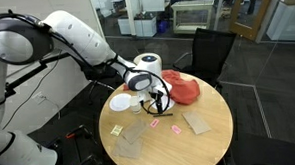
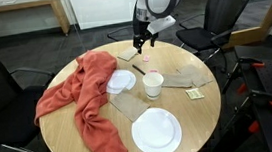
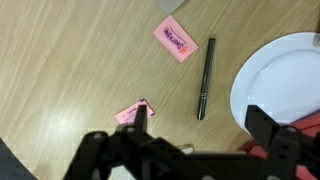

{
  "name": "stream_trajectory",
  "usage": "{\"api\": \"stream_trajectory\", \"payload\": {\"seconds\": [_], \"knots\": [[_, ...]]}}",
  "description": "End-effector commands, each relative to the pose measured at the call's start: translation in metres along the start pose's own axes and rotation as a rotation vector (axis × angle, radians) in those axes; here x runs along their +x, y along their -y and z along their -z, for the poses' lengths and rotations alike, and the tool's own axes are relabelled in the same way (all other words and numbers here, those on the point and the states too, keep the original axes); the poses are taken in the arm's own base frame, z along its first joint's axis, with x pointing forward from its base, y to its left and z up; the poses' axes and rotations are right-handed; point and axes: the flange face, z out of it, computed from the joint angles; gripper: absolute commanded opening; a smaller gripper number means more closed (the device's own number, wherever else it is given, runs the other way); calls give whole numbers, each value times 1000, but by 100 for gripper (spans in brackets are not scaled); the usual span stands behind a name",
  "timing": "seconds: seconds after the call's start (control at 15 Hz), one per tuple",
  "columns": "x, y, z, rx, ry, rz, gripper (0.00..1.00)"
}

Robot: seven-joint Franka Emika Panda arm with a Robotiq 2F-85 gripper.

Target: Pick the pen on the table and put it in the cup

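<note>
Wood tabletop (image 3: pixel 70 60) fills the wrist view. Nearest, the gripper (image 3: pixel 200 128) hangs above it, jaws spread wide and holding nothing. Just past them the pen (image 3: pixel 205 78) lies flat on the wood, near the rim of a plate (image 3: pixel 290 80); a pink packet (image 3: pixel 173 40) lies farther on. In an exterior view the cup (image 2: pixel 153 83) stands upright mid-table, apart from the gripper.

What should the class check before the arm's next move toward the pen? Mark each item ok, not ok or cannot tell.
1. Pen lies free on the table, touching nothing: ok.
2. Gripper open: ok.
3. Pen lines up between the fingers: ok.
4. Gripper down at the pen: not ok, it hovers above.
5. Cup upright, mouth up: ok.
6. Cup empty: cannot tell.
</note>
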Motion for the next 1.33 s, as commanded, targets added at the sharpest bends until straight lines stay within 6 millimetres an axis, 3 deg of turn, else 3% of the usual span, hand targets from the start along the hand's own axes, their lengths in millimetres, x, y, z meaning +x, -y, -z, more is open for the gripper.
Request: {"api": "stream_trajectory", "payload": {"seconds": [0.0,0.6,1.27], "knots": [[20,7,-24,24,-35,-32,100],[37,26,-81,46,-34,-61,100],[51,28,-116,38,-35,-65,100]]}}
